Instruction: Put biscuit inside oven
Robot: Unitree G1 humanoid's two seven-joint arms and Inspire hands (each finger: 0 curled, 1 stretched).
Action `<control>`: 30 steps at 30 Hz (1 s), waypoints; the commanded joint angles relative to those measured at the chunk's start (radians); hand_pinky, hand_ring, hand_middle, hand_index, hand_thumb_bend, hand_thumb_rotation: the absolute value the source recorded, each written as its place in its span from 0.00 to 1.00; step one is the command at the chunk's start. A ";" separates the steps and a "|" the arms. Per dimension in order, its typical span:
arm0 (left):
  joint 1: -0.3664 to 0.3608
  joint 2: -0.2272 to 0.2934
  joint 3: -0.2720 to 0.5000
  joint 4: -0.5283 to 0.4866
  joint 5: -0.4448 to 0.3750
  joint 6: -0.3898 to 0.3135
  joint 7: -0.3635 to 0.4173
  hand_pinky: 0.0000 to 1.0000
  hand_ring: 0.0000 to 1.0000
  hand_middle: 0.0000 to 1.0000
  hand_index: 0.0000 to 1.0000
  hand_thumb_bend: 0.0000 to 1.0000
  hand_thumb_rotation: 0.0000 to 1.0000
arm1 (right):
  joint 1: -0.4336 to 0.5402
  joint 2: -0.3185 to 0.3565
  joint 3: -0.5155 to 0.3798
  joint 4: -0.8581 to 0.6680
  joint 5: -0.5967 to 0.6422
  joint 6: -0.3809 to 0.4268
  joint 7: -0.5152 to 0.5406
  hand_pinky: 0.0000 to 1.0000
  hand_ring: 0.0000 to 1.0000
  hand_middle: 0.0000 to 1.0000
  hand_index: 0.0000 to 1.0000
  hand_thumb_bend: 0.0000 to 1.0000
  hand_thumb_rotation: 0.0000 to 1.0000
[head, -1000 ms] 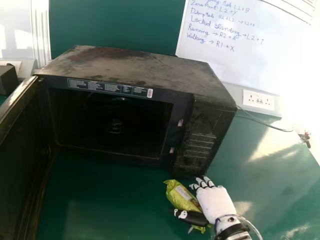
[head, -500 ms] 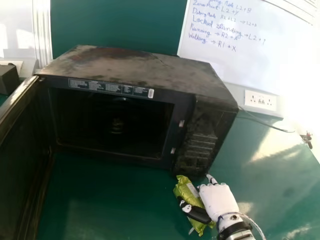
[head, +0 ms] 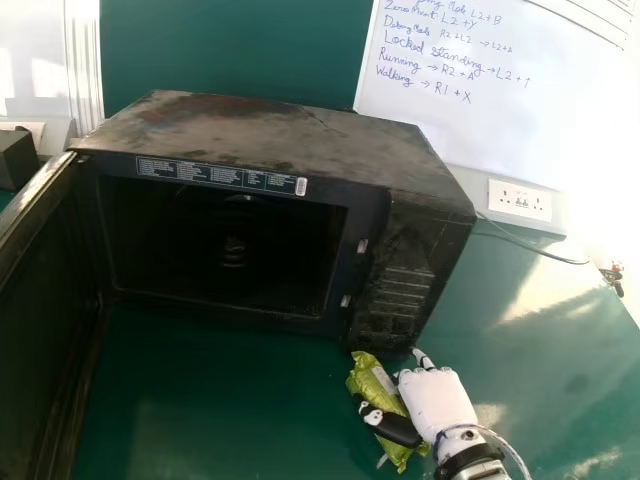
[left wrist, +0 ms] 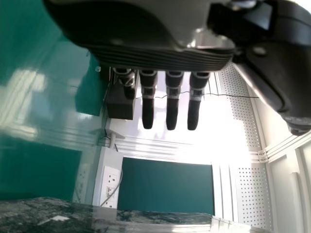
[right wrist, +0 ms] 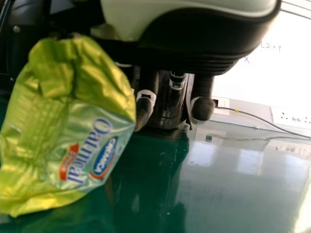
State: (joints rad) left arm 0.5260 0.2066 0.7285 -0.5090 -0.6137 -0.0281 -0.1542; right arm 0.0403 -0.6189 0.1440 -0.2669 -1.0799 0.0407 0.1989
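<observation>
In the head view my right hand point(head: 436, 402) is at the lower right, its thumb across the green biscuit packet point(head: 378, 400) and fingers curled to the packet's right. The right wrist view has the packet point(right wrist: 63, 131) beside the right hand point(right wrist: 146, 104). Behind them stands the black oven point(head: 290, 145), its door point(head: 45, 330) swung wide at the left and its cavity dark. My left hand point(left wrist: 171, 99) hangs with straight fingers in the left wrist view.
The green table point(head: 220, 400) runs in front of the oven and to its right. A wall socket point(head: 520, 199) and a cable point(head: 540, 252) are behind on the right. A dark box point(head: 15, 160) sits at the far left.
The right hand's fingers have curled in from a more spread pose, and the packet has shifted slightly right and turned more upright against the hand. The oven stays where it was.
</observation>
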 commanded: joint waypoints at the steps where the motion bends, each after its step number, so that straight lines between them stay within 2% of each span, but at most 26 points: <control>1: -0.001 0.001 0.012 -0.001 -0.031 -0.002 -0.014 0.76 0.82 0.86 0.83 0.84 0.76 | 0.008 0.004 0.011 0.012 0.007 0.003 0.005 0.00 0.00 0.00 0.08 0.57 0.00; 14: -0.003 -0.002 0.016 0.006 -0.063 -0.004 -0.027 0.73 0.81 0.85 0.83 0.84 0.77 | -0.002 0.006 0.011 -0.021 0.031 0.004 0.031 0.00 0.00 0.00 0.08 0.61 0.00; 22: -0.008 0.005 0.022 0.019 -0.054 -0.009 -0.031 0.72 0.81 0.85 0.84 0.84 0.79 | 0.013 0.019 -0.038 -0.121 0.206 -0.004 0.110 0.00 0.00 0.00 0.08 0.61 0.00; 25: -0.010 0.006 0.023 0.023 -0.055 -0.012 -0.037 0.74 0.82 0.87 0.86 0.84 0.82 | 0.015 0.033 -0.060 -0.152 0.289 0.015 0.160 0.00 0.00 0.00 0.08 0.60 0.00; 30: -0.013 0.005 0.024 0.030 -0.052 -0.020 -0.046 0.76 0.84 0.89 0.87 0.85 0.85 | 0.014 0.044 -0.083 -0.187 0.361 0.041 0.203 0.00 0.00 0.00 0.09 0.59 0.00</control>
State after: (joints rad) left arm 0.5143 0.2062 0.7410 -0.4900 -0.6695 -0.0364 -0.1940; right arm 0.0532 -0.5804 0.0785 -0.4310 -0.7385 0.0744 0.3918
